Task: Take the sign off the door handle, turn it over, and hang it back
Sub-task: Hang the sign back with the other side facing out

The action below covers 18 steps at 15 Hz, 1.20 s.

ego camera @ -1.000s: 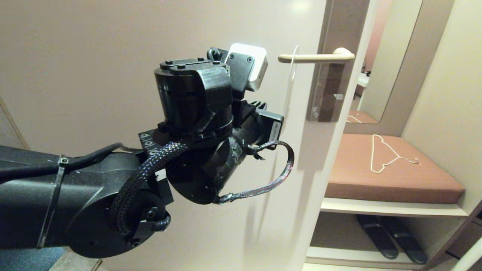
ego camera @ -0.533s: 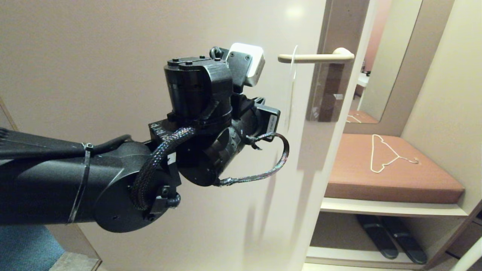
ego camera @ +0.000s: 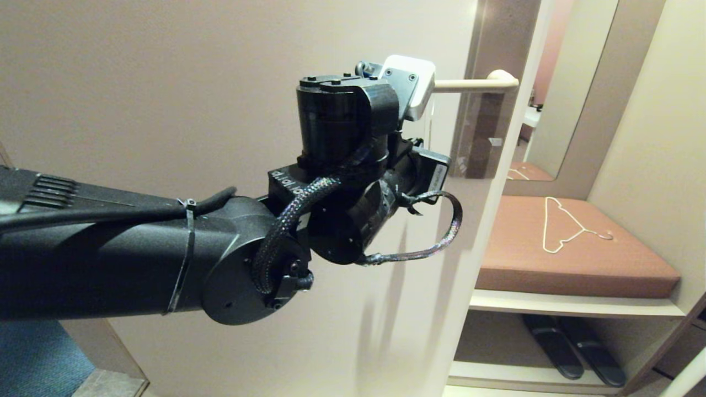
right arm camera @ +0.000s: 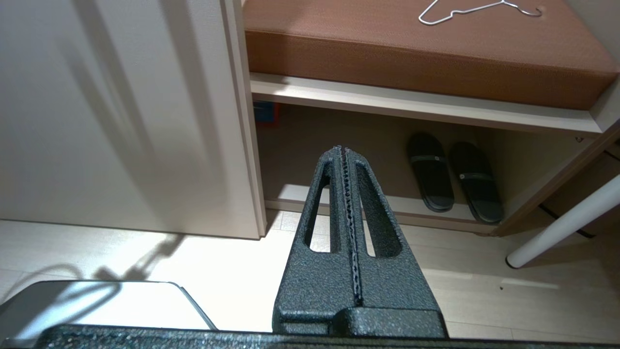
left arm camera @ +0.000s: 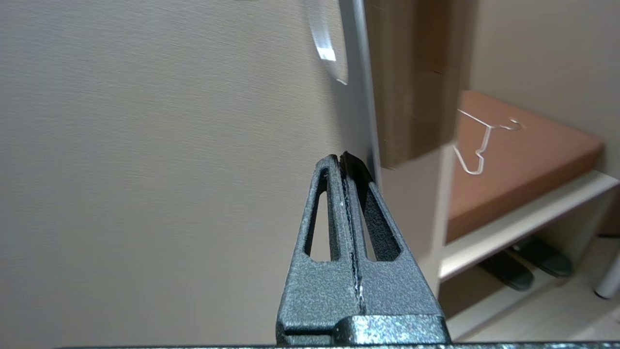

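So your left gripper is up by the door, fingers pressed together with nothing between them, just below the sign, which hangs edge-on from the door handle. Your right gripper is pinched closed too, empty, parked low and pointing toward the slippers under the bench.

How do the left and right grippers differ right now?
Place: the left gripper is raised at the door, close beside the edge of the hanging sign; the right gripper hangs low over the floor, pointing toward the slippers under the bench.
Role: the left is working near the door handle; the right is parked.
Shared: both are shut and empty.
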{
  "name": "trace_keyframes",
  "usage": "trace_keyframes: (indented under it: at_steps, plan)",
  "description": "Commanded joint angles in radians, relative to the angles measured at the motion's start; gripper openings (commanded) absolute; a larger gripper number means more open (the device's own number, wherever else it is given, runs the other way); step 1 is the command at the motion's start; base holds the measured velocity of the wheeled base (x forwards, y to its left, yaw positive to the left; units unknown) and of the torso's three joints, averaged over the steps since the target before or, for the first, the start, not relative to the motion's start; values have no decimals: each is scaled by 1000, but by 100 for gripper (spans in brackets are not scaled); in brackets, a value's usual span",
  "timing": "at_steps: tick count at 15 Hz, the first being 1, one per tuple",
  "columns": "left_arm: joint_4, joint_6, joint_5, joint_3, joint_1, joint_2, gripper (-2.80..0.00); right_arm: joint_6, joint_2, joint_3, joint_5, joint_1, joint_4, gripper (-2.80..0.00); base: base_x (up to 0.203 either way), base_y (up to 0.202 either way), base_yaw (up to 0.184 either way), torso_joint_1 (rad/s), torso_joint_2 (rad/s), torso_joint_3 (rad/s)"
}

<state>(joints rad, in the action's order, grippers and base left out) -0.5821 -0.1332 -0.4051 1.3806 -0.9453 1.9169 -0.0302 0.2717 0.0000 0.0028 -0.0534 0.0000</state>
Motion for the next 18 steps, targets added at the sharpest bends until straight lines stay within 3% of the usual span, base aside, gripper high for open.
trace_keyframes:
  at_steps: [1, 11, 18]
  plan:
    - [-4, 0, -3, 4, -27, 18, -280, 0, 1, 0, 0, 0, 0, -280, 0, 0, 0, 0, 0, 0]
    - [-4, -2, -2, 46, -33, 56, -280, 0, 1, 0, 0, 0, 0, -280, 0, 0, 0, 0, 0, 0]
    - [12, -2, 9, 118, 28, 108, -280, 0, 1, 0, 0, 0, 0, -280, 0, 0, 0, 0, 0, 0]
